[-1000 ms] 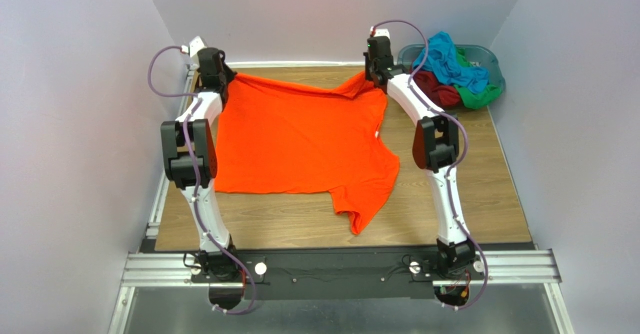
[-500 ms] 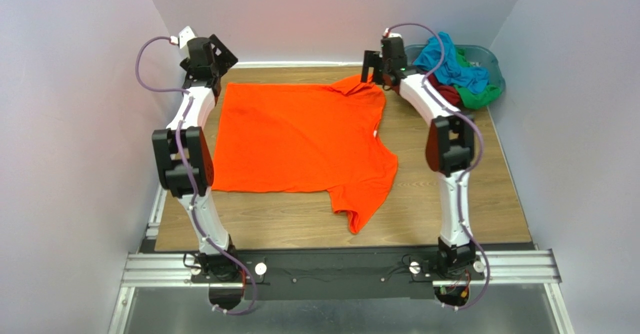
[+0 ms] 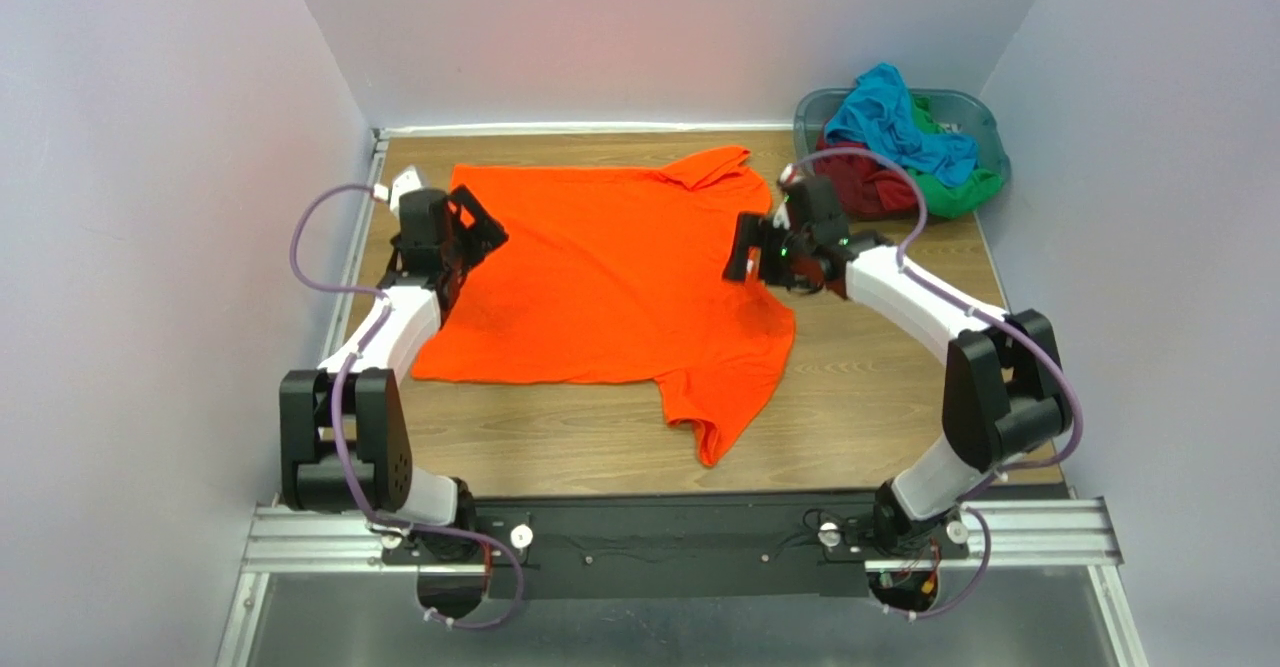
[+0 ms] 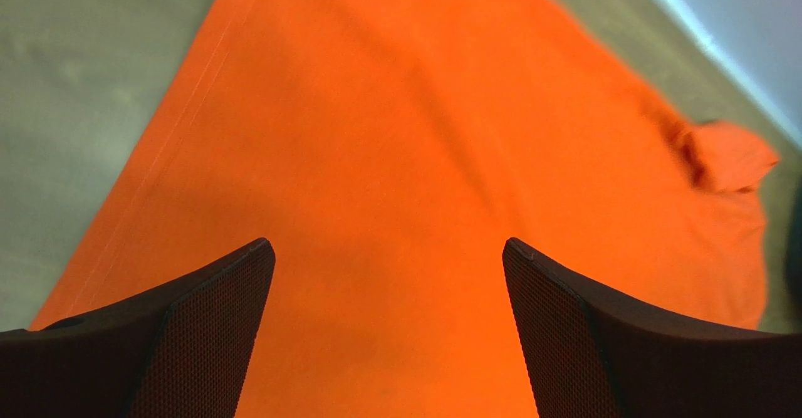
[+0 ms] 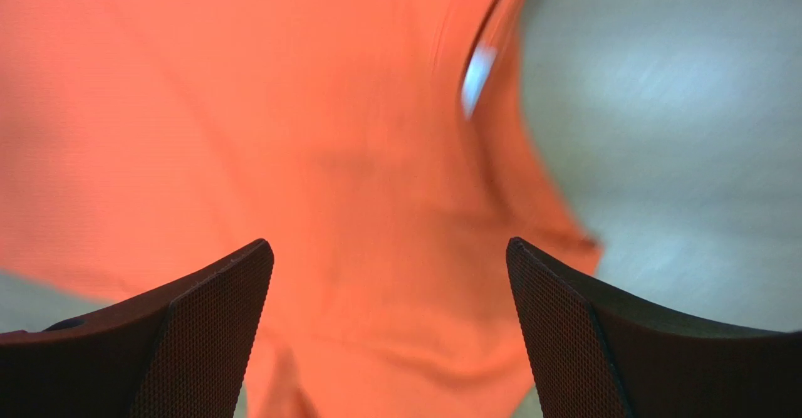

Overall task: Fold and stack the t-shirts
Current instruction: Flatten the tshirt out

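The orange t-shirt (image 3: 601,277) lay spread nearly flat in the middle of the worktop (image 3: 887,382). The left end effector (image 3: 478,229) was wide open over its left edge and the right end effector (image 3: 741,255) wide open over its right side, neither holding anything; a clean fold, I judged, needed both to pinch matching edges low and carry them over together. Pale walls (image 3: 150,172) boxed the wood-grain worktop on three sides, and the other t-shirts (image 3: 894,120), turquoise, dark red and green, sat heaped in a basket (image 3: 812,105) at its far right corner.

A grey-blue basket (image 3: 992,130) sits at the far right corner of the wooden table (image 3: 857,412).
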You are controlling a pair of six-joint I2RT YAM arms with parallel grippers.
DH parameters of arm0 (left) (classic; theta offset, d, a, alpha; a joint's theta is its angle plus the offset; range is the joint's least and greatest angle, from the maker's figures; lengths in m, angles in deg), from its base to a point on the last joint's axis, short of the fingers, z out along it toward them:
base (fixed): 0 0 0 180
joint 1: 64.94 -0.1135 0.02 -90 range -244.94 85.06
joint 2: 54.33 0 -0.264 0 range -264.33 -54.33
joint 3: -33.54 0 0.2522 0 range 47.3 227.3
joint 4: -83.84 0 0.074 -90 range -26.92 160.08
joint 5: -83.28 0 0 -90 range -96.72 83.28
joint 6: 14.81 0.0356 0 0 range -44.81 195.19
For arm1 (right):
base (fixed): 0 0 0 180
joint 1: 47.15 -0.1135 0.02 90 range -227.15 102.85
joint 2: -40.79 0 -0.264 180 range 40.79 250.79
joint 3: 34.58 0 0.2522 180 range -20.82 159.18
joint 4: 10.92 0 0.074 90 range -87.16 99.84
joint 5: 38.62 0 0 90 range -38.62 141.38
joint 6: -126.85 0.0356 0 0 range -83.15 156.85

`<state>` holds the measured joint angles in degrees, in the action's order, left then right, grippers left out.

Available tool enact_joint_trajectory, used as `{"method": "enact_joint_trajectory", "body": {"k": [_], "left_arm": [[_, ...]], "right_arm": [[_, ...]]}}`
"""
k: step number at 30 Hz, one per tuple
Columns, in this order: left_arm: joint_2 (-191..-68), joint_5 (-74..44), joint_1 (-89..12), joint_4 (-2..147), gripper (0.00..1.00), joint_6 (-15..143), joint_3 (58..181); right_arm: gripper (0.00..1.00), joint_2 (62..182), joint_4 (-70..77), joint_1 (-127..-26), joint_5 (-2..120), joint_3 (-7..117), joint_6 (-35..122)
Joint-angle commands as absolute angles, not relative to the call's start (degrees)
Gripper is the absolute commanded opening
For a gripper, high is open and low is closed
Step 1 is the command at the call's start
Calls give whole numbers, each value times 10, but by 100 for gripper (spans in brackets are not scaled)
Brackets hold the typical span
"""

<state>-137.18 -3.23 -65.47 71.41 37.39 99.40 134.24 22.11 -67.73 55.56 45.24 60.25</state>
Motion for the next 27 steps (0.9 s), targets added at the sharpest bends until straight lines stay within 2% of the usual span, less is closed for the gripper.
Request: {"method": "enact_joint_trajectory", "body": {"k": [1, 7, 13, 27], "left_arm": [[-1337, -51, -657, 735, 99, 362, 919], [-1319, -25, -657, 739, 98, 355, 865], [-1313, 4, -657, 732, 98, 355, 862], [-1320, 25, -663, 725, 98, 356, 860]], "right_arm": [[100, 1302, 232, -732, 592, 379, 627], [100, 1286, 234, -843, 661, 341, 616], [100, 1313, 234, -943, 644, 353, 595], [100, 1417, 234, -1014, 610, 379, 585]]}}
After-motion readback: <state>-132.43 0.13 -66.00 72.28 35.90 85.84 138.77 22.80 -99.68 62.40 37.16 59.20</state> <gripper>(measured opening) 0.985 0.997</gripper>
